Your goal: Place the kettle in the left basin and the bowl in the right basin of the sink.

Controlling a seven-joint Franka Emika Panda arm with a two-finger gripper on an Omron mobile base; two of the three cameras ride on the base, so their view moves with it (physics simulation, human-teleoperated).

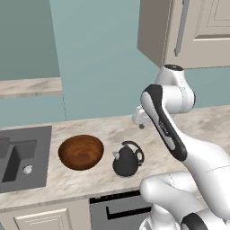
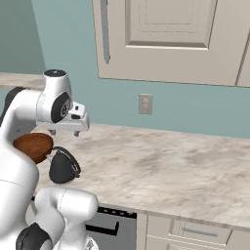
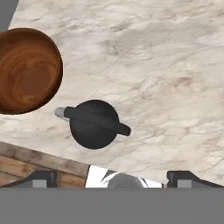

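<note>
The glossy reddish-brown bowl sits on the marble counter just right of the dark grey sink. The small black kettle stands upright to the bowl's right, near the counter's front edge, apart from the bowl. My gripper hangs open and empty well above the counter, almost straight above the kettle. One basin with a silver drain shows, the right basin as far as I can tell. The left basin is out of view.
Beige wall cabinets hang overhead. A wall outlet sits above a long bare stretch of counter to the right. A dark appliance front lies below the counter edge. A marble ledge runs at the left.
</note>
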